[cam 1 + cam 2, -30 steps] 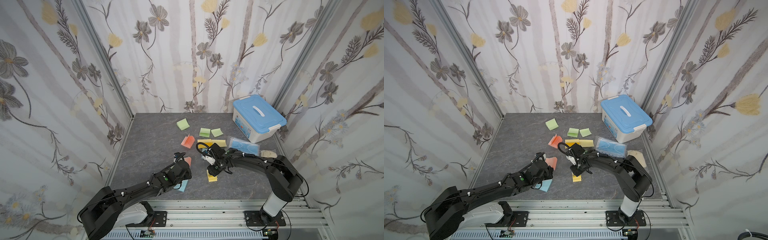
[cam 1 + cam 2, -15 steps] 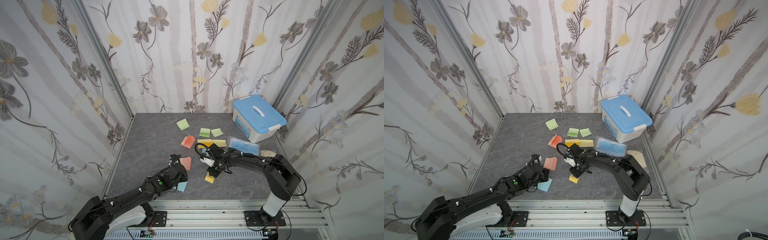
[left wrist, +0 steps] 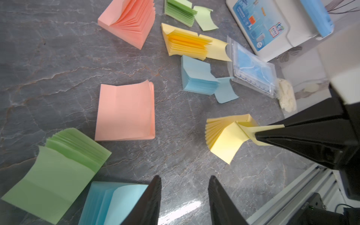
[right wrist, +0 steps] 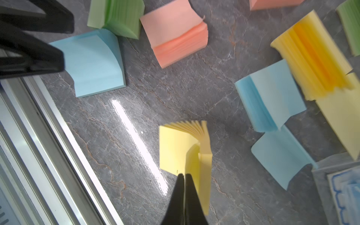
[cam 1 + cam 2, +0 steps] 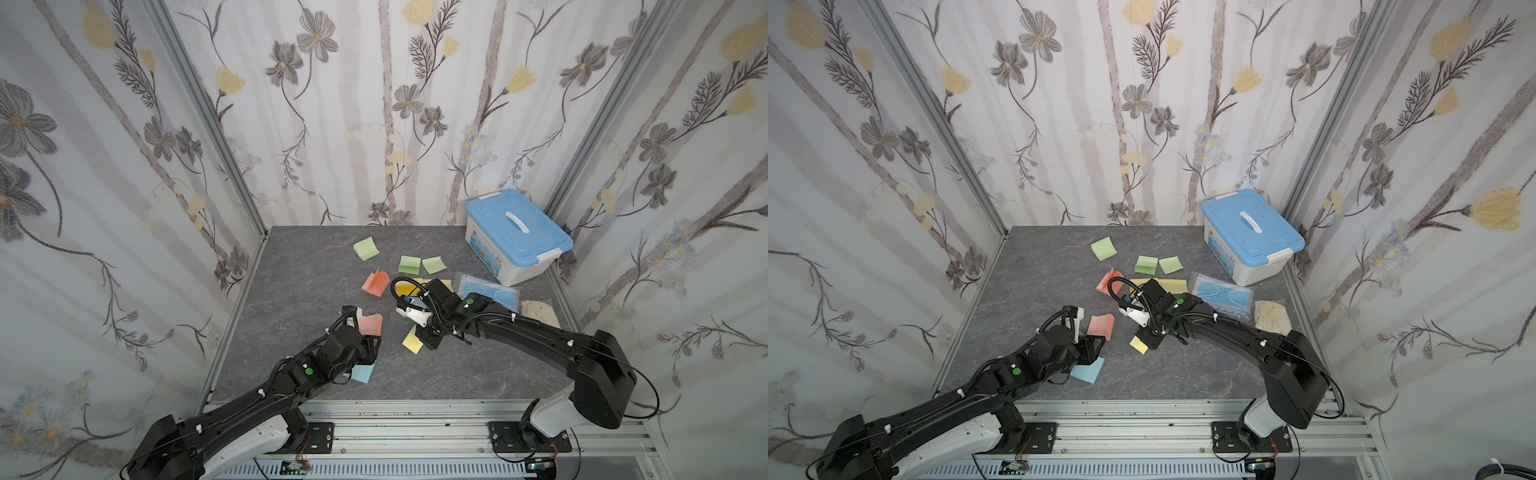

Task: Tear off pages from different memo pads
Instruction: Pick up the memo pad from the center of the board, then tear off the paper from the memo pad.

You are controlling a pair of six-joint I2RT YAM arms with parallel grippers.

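Observation:
My right gripper [image 4: 184,175] is shut on one leaf of a yellow memo pad [image 4: 181,148]; the pad fans open below the pinch. Both top views show this gripper [image 5: 428,338] [image 5: 1150,338] at the pad [image 5: 411,341] [image 5: 1139,345] in the table's middle. My left gripper [image 3: 184,177] stands open over bare table with nothing between its fingers. A light blue pad [image 3: 116,200] [image 5: 362,372] lies right beside one finger. A salmon pad [image 3: 124,113] [image 5: 370,324] lies just beyond, and a green pad [image 3: 58,167] to the side. Loose pages: light blue [image 3: 226,93], green [image 5: 433,264].
Further back lie more pads: green [image 5: 365,248], green [image 5: 409,264], a fanned salmon one [image 5: 376,284], yellow [image 3: 187,42], light blue [image 3: 196,78]. A blue-lidded white box [image 5: 517,232] and a clear packet of masks [image 5: 488,291] stand at the right. The front rail [image 5: 415,409] runs close behind both grippers.
The right gripper has shut on the yellow leaf. The left gripper is still close by the salmon pad, and open.

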